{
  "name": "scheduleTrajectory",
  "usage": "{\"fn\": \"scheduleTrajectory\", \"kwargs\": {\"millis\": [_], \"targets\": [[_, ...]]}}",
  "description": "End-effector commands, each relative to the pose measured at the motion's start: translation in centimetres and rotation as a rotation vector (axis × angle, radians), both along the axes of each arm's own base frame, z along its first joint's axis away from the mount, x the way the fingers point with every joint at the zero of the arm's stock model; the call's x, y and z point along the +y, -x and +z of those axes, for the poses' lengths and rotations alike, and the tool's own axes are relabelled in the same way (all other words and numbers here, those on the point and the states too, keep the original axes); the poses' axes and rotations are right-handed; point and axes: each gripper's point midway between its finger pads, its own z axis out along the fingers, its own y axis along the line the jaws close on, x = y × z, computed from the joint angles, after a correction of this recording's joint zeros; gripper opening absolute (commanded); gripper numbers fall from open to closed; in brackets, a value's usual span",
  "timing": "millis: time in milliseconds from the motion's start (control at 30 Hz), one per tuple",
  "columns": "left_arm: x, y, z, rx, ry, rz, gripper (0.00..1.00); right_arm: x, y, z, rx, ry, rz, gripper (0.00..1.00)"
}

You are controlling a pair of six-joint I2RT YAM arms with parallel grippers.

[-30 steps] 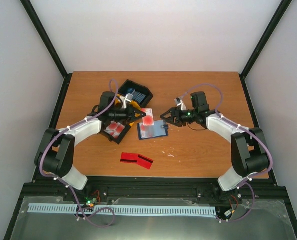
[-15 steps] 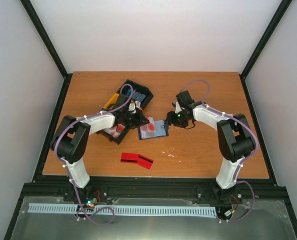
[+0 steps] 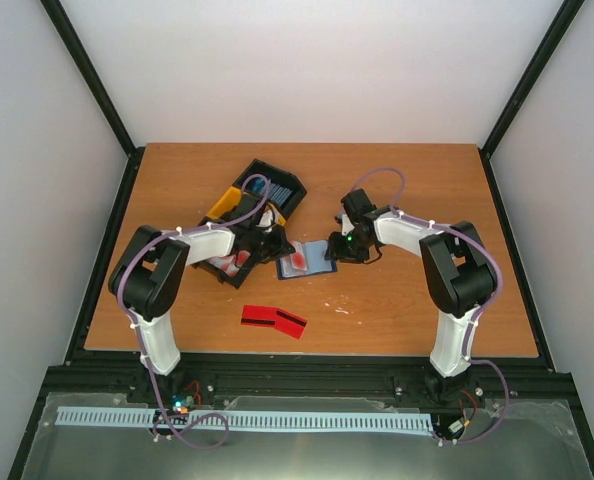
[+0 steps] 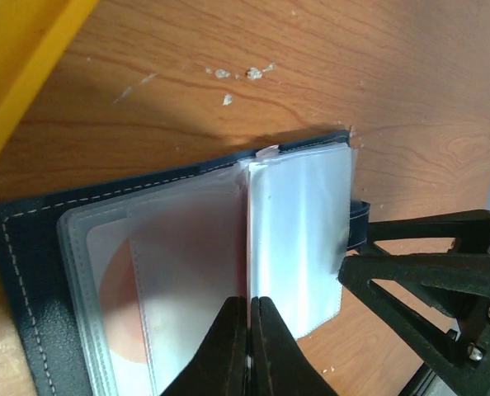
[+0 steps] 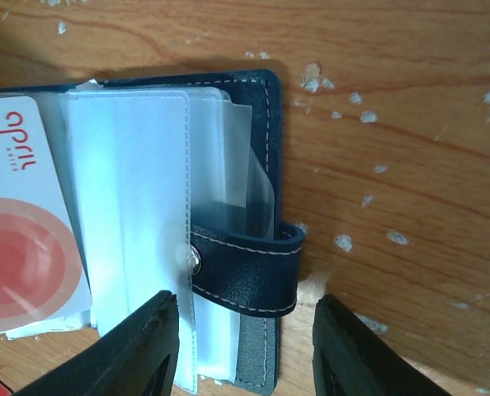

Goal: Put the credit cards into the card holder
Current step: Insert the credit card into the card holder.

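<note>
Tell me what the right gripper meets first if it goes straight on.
Likely the snap tab of the card holder, lying between the right gripper's open fingers; depth is unclear.

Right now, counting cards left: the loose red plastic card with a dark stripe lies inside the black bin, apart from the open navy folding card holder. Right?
No. The red plastic card lies on the wooden table, apart from the navy card holder; the top view shows it.
</note>
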Motion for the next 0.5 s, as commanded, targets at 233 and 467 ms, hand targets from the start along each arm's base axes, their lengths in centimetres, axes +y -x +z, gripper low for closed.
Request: {"fn": "scheduleTrajectory", "kwargs": {"millis": [233,467], "targets": [[-1.7,-0.4,0.1,-0.031,0.067,-0.035,0.01,-0.4,0.9,-1.6,0.052,0.04,-0.011,0.4],[-1.9,0.1,-0.8,0.017,0.076,-0.037,0.0,-0.3,1.1,-2.1,0.075,0.039,-0.006,0.38]]}}
